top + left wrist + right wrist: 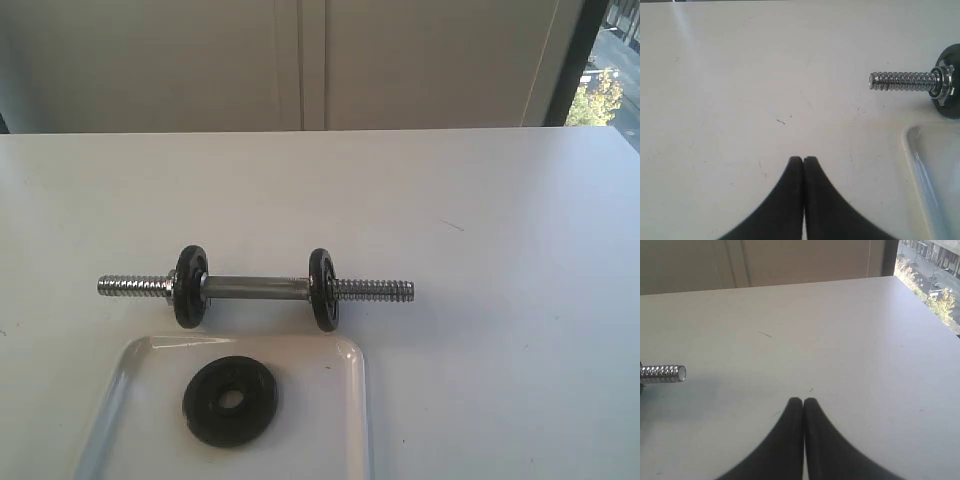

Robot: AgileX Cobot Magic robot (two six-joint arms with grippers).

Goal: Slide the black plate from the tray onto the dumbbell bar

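The black plate (231,401) lies flat in the white tray (345,400) at the front of the table. Just behind the tray rests the dumbbell bar (255,289), chrome, lying left to right with a small black disc near each end of its smooth middle. Neither arm shows in the exterior view. In the left wrist view my left gripper (803,159) is shut and empty over bare table, with the dumbbell bar's threaded end (902,81) and a tray corner (912,142) off to one side. My right gripper (803,400) is shut and empty too, the dumbbell bar's other threaded end (664,373) lying apart from it.
The white table (500,220) runs back to a pale wall. A window (610,70) at the far right looks onto a street. The tray reaches past the front edge of the exterior view.
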